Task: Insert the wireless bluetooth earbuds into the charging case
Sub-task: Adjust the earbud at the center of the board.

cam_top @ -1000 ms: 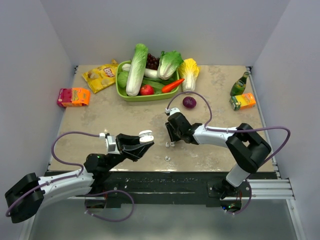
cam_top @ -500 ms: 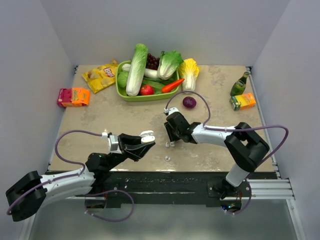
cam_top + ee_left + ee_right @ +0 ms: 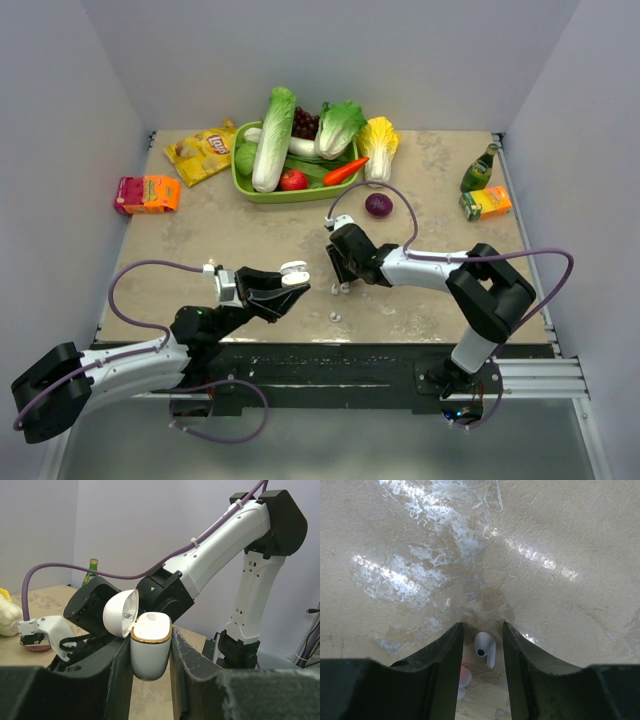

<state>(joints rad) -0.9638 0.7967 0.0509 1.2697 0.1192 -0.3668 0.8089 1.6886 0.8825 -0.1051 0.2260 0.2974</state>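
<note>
One earbud point(image 3: 485, 650) lies flat on the bench point(image 3: 555, 555) in the gap between the fingers of my right claw point(image 3: 481, 626), which stand apart on either side, not pinching it. The charging case point(image 3: 150, 652), lid point(image 3: 120, 612) swung open, sits upright, clenched in my left claw point(image 3: 151, 640), lifted above the bench, well left of that earbud.

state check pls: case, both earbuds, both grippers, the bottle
left gripper: shut on the charging case
charging case: lid open, upright, clamped between the left fingers
right gripper: open, down at the table
first earbud: lying on the table between the right fingers, not gripped, gap each side
second earbud: loose on the table, outside the case
green bottle: upright
</note>
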